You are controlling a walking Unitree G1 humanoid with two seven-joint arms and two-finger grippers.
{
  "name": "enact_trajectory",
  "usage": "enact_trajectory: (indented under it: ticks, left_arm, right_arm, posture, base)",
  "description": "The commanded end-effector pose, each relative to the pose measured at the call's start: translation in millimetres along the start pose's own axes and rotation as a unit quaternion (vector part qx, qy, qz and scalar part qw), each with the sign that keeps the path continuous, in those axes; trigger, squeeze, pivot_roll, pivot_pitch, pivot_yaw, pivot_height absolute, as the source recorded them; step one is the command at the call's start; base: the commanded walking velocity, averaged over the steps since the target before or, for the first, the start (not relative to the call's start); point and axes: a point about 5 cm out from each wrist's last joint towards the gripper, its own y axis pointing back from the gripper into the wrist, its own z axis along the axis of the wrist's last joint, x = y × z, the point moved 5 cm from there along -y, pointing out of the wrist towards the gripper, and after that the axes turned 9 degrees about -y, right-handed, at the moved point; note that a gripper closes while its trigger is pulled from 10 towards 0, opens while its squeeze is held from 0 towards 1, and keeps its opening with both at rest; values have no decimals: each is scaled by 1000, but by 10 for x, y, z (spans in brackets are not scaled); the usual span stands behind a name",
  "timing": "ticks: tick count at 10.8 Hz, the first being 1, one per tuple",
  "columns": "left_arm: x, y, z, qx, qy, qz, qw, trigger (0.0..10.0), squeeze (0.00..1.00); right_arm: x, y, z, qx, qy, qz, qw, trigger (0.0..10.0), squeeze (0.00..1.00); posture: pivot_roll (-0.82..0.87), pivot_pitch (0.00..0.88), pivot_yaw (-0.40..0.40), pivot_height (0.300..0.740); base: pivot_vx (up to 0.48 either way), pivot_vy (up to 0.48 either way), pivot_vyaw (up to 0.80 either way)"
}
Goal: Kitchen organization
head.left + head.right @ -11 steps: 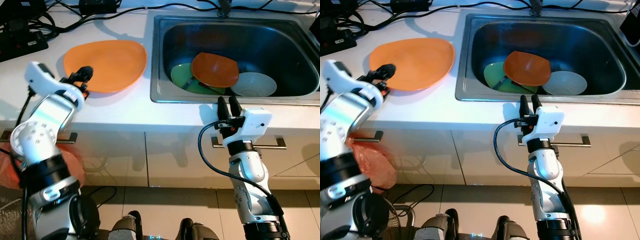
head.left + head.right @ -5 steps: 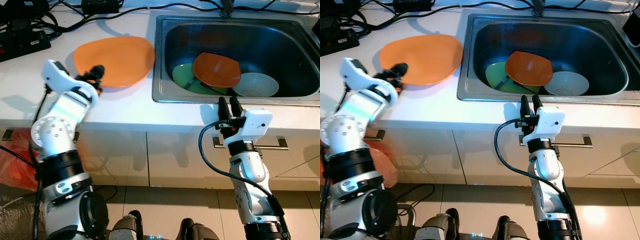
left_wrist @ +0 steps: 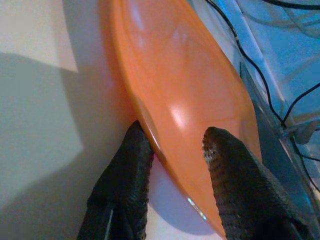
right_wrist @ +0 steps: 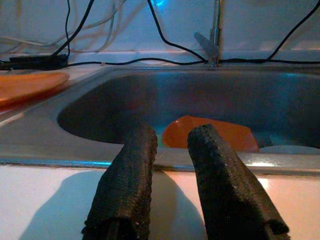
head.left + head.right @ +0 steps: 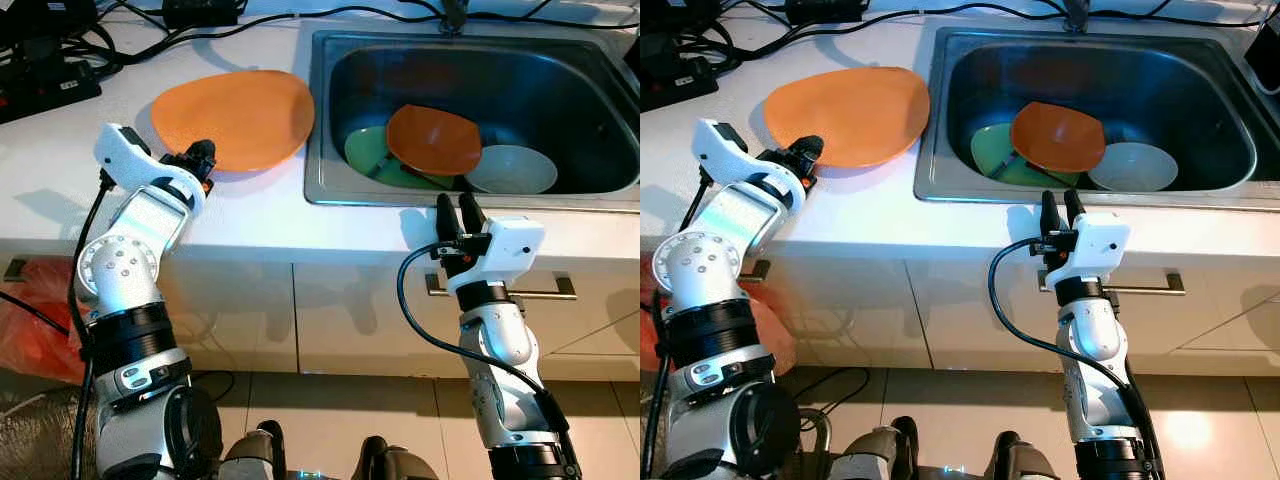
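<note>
Right gripper (image 5: 457, 207) hovers at the counter's front edge, just short of the sink (image 5: 318, 120); fingers parted, nothing between them. It sits where it sat a second ago, pointing into the basin.

Left gripper (image 5: 203, 160) is where the change is. Over the last second the arm has edged a little farther along beside the plate, and its fingers now meet the near rim of the large orange plate (image 5: 235, 115). Left wrist view: one finger (image 3: 125, 175) under the rim against the counter (image 5: 60, 150), the other above it, the plate's edge between them. Fully clamped or not, I cannot tell.

Farther back, in the sink: an orange dish (image 5: 433, 138) overlapping a green plate (image 5: 368, 152), a pale bowl (image 5: 511, 169) beside them.

Judgement: the grasp on the plate is being set, and lifting it comes next.
</note>
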Motion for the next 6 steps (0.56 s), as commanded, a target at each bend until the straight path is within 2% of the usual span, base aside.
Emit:
enact_trajectory:
  ticks: [1,6]
  left_arm:
    - [85,-24,-188,33,-7,15,999,0,0]
    - [55,-27,-189,24,-9,9,1000,0,0]
  right_arm:
    - [9,4,17,1,6,3,1000,10000,0]
    - [16,1,7,3,6,5,1000,10000,0]
  posture:
    - [65,199,14,740]
    - [67,200,12,740]
  base:
    - [0,0,0]
    - [0,0,0]
